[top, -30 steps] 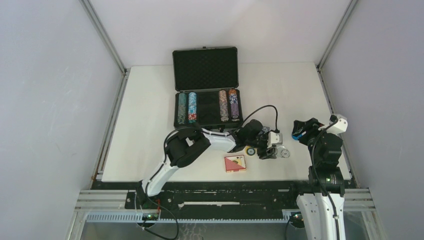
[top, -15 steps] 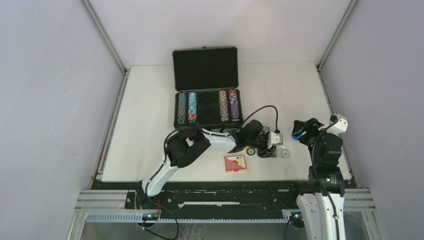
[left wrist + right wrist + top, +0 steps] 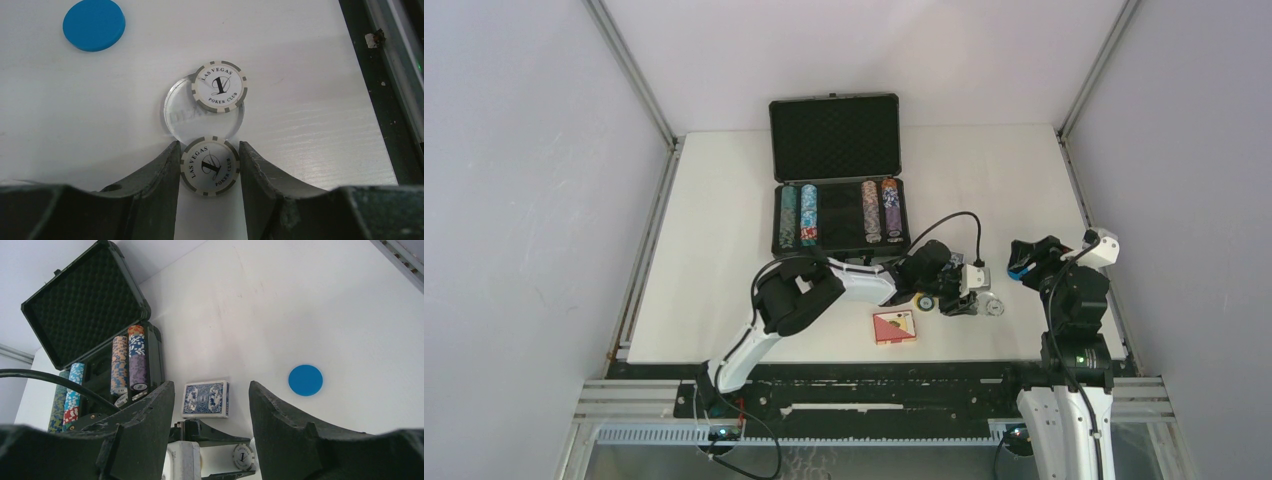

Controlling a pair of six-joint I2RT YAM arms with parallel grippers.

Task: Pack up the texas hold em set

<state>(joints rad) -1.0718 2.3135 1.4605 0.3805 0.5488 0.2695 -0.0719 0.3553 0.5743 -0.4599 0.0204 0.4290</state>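
Status: packing was partly done.

1. Nearest the arms, the red deck (image 3: pixel 894 327) lay loose on the table (image 3: pixel 714 260).
2. Just right of it and slightly farther, the left gripper (image 3: pixel 209 150) was down at the table. Its fingers (image 3: pixel 167 165) pinched a white chip (image 3: pixel 210 166) by its edges, and the chip looked flat on the surface.
3. Just beyond lay the clear button (image 3: pixel 202 117), with a second chip (image 3: pixel 219 87) overlapping its far edge.
4. Farther on lay the blue deck (image 3: pixel 205 399), with the blue button (image 3: pixel 305 380) to its right, both on the table.
5. The right gripper (image 3: pixel 211 385) hung at the right with its fingers (image 3: pixel 280 415) spread and nothing between them.
6. At the far centre, the case (image 3: pixel 834 138) stood open with its lid up and four chip rows (image 3: pixel 809 215) seated in it.

By these views, both decks, the clear, blue and yellow buttons and both loose chips had yet to go in, and the lid had yet to be shut.
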